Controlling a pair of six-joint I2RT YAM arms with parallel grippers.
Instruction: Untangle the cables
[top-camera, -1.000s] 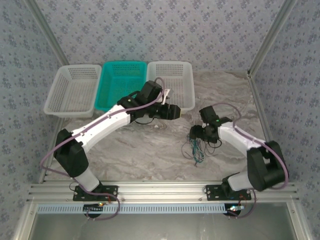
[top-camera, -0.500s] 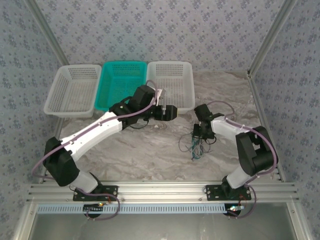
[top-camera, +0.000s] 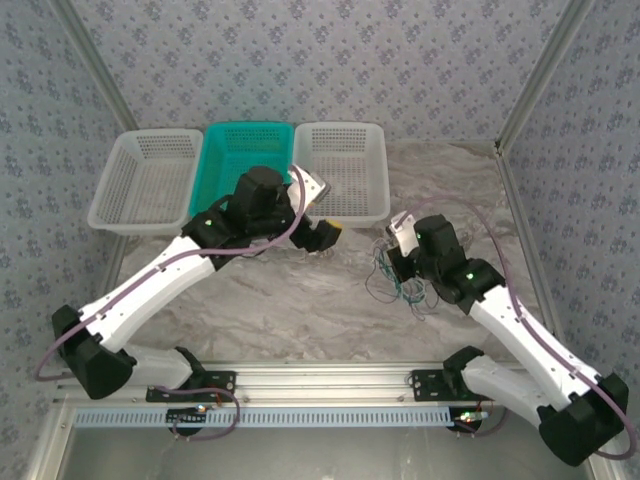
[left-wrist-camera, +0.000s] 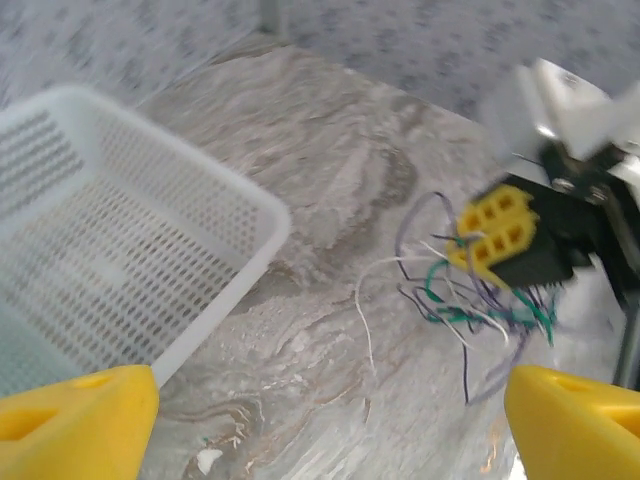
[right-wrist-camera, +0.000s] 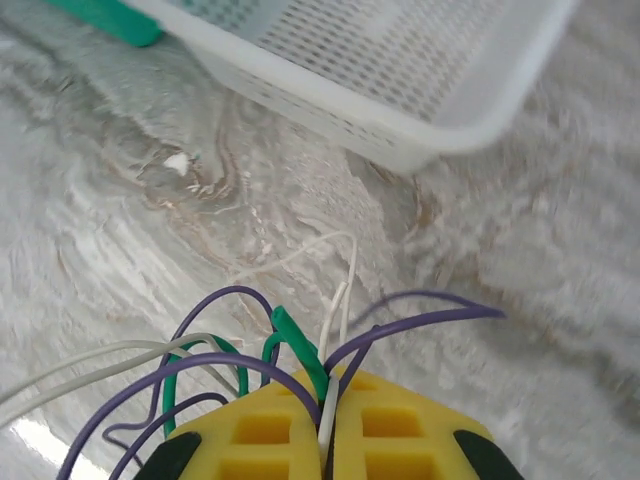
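A lab test cell: aluminium frame (top-camera: 330, 379), wallpapered panels (top-camera: 300, 60), marble tabletop (top-camera: 300, 300).

Enclosure seen from above. Walls (top-camera: 300, 60) papered in pale blue-grey with a repeating floral motif stand on three sides. Slanting metal posts (top-camera: 103, 80) mark the rear corners. The surface (top-camera: 300, 310) carries a grey-and-white marbled pattern. A ribbed aluminium rail (top-camera: 320, 385) borders its near edge. Lighting is even and diffuse.
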